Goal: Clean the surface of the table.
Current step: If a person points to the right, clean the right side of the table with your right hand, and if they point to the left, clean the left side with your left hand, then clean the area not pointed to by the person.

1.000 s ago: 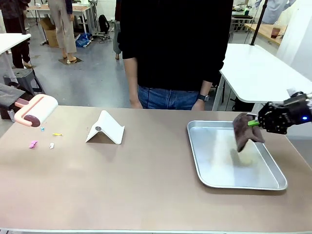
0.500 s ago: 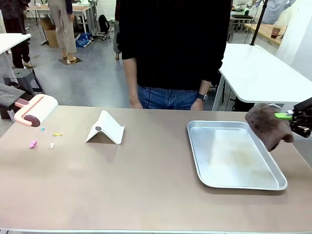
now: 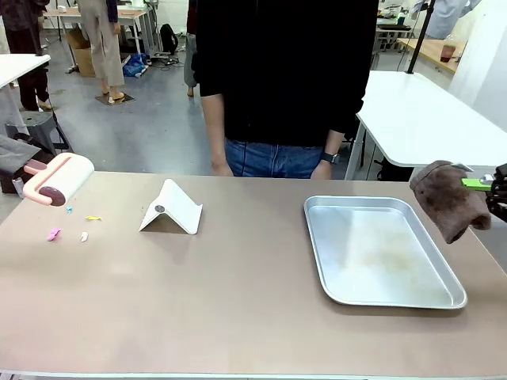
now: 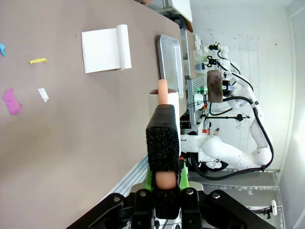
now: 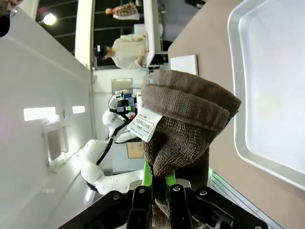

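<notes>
The tan-brown table (image 3: 238, 293) carries several small coloured paper scraps (image 3: 54, 234) near its left end, which show as scraps (image 4: 12, 101) in the left wrist view. My left gripper (image 4: 164, 177) is shut on the pink handle of a lint roller (image 3: 59, 179), held above the table's left edge. My right gripper (image 3: 478, 185) is shut on a brown towel (image 3: 447, 207) that hangs in the air off the table's right end. The same towel (image 5: 186, 124) sits bunched between my right gripper's (image 5: 159, 183) green pads.
A shiny metal tray (image 3: 318, 237) lies on the right half of the table. A white folded card stand (image 3: 171, 208) rests left of the middle. A person in a black top stands at the far edge. A white-topped table (image 3: 420, 111) is behind on the right.
My right gripper has carried the brown towel from over the tray's right side rightward, out past the tray's edge. The lint roller and left arm have not moved.
</notes>
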